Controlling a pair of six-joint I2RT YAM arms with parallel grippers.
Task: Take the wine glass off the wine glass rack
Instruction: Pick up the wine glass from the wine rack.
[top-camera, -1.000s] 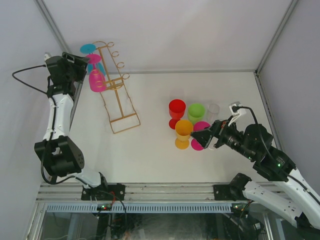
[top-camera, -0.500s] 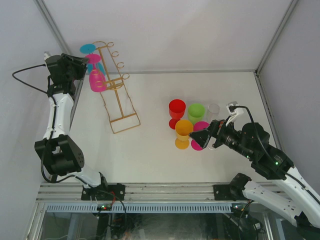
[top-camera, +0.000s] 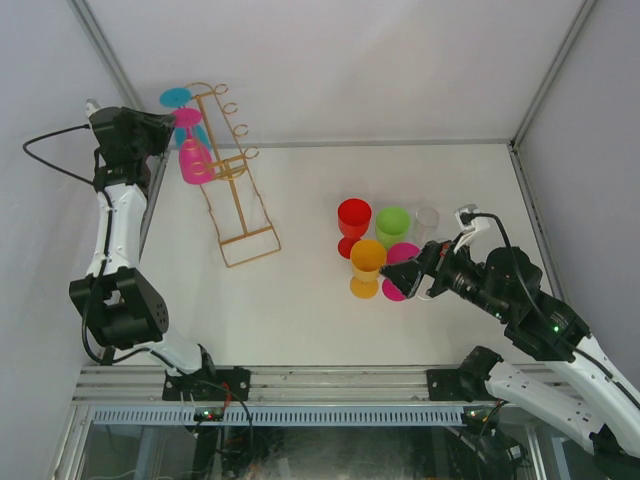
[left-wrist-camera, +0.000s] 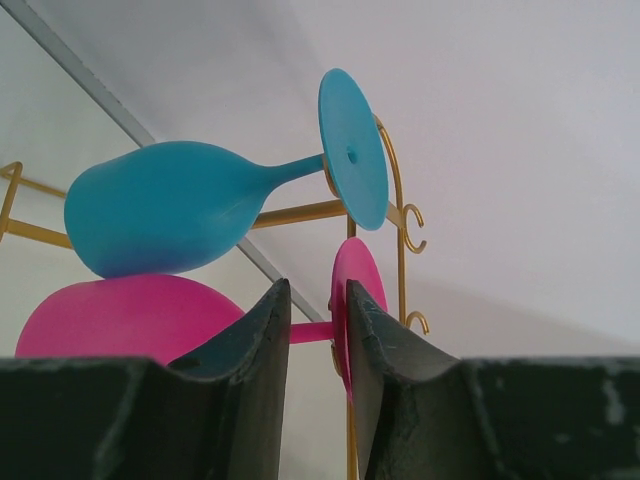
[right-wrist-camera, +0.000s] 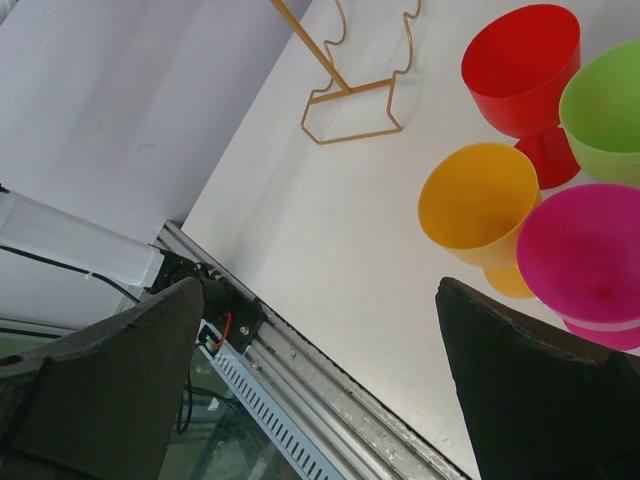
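Wine glass rack (top-camera: 235, 190): pink wine glass (left-wrist-camera: 120, 315) and blue glass (left-wrist-camera: 160, 220) both hang on its left side, so nothing is off yet. Left gripper (left-wrist-camera: 316, 310) at rack's left, jaws straddling the pink glass's foot; can't tell if clamped. Right gripper (right-wrist-camera: 318, 290) well right of rack, jaws wide, empty. Remaining: clamp, unhook.

Your left arm (top-camera: 112, 225) rises along the left edge of the top view, with the left gripper (left-wrist-camera: 318, 290) at upper left and its fingers (left-wrist-camera: 250, 380) parted by a narrow gap. Your right arm (top-camera: 545, 330) reaches from lower right toward centre, right gripper (right-wrist-camera: 318, 290) spread wide.
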